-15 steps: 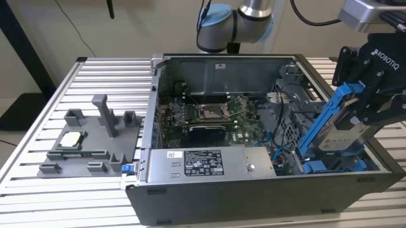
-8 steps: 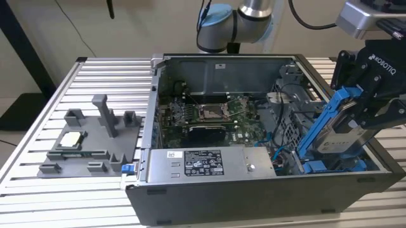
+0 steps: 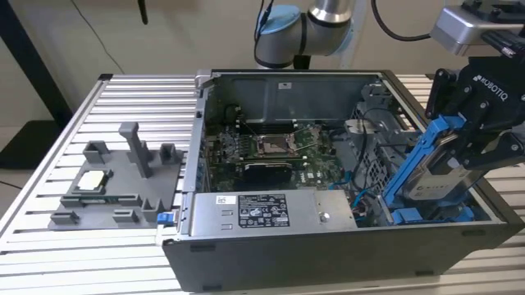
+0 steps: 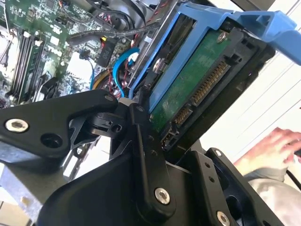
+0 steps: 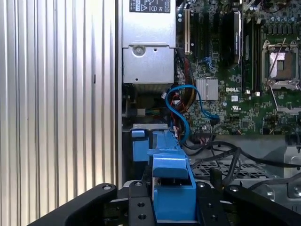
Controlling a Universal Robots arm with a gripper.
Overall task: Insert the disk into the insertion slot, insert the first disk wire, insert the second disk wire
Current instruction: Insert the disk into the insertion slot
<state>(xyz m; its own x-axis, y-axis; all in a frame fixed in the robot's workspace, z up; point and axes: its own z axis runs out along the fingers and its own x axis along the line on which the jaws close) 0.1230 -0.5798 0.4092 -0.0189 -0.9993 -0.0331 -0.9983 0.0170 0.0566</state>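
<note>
Black claw [image 3: 463, 144] is closed on the blue-framed disk [image 3: 434, 183], tilted over the open computer case [image 3: 328, 258] at the exterior view's right.

Exterior view above the case [image 3: 328, 258]; both wrist views close over the case's drive-bay end.
</note>
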